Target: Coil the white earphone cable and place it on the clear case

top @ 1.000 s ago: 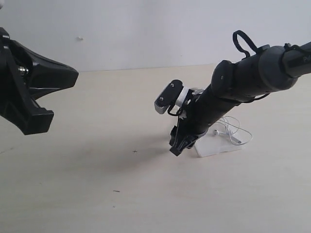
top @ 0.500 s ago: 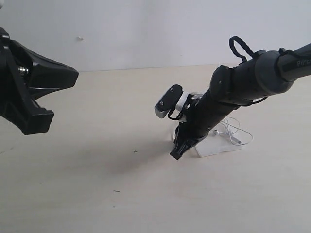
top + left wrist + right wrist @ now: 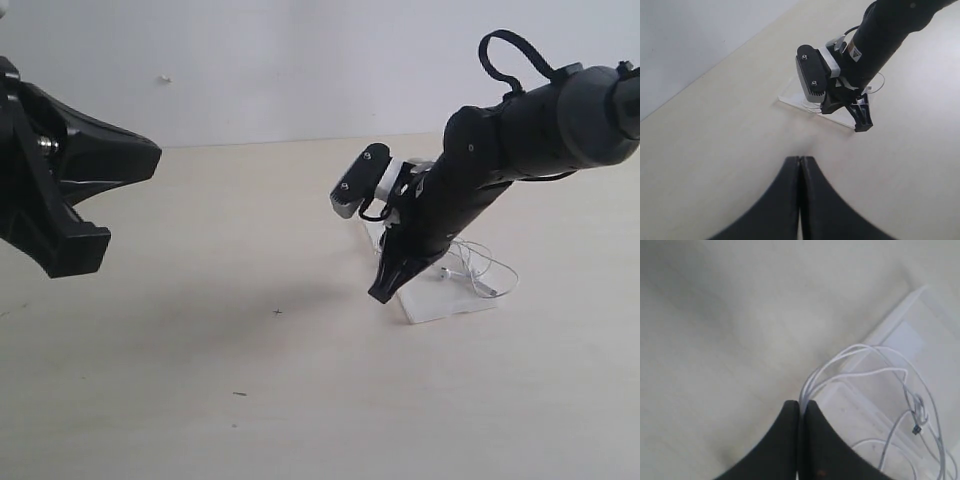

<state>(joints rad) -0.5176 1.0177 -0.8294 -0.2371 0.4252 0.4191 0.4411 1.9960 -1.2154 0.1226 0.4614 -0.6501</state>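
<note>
The white earphone cable (image 3: pixel 860 347) lies in loose loops over the clear case (image 3: pixel 850 400), a flat translucent case on the table with a small white label (image 3: pixel 909 338). My right gripper (image 3: pixel 801 402) is shut, and strands of the cable run in between its tips at the case's edge. In the exterior view that gripper (image 3: pixel 380 294) points down just left of the clear case (image 3: pixel 450 303), with the cable (image 3: pixel 487 270) spread behind it. My left gripper (image 3: pixel 800 159) is shut on nothing, well away from the case (image 3: pixel 792 96).
The pale wooden table (image 3: pixel 230 350) carries a few small dark specks (image 3: pixel 277 312). A white wall (image 3: pixel 300 60) rises behind the table's far edge. My left arm (image 3: pixel 60 190) looms large at the left of the exterior view.
The right gripper's jaws have closed on the cable. Its arm has lifted and shifted a little to the right. The left arm has not moved.
</note>
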